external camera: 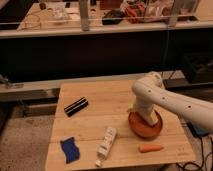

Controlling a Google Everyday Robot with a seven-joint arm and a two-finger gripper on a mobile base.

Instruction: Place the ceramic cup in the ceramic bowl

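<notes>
The orange-red ceramic bowl (142,128) sits on the right side of the wooden table (100,100). My white arm comes in from the right and bends down over the bowl. My gripper (148,119) is lowered into the bowl, and the arm hides most of it. The ceramic cup is hidden from view.
A long white tube-shaped bottle (106,144) lies left of the bowl near the front. A small orange carrot (150,148) lies in front of the bowl. A blue cloth (69,149) is at front left. A black bar (76,106) lies at mid left. A counter with clutter runs behind.
</notes>
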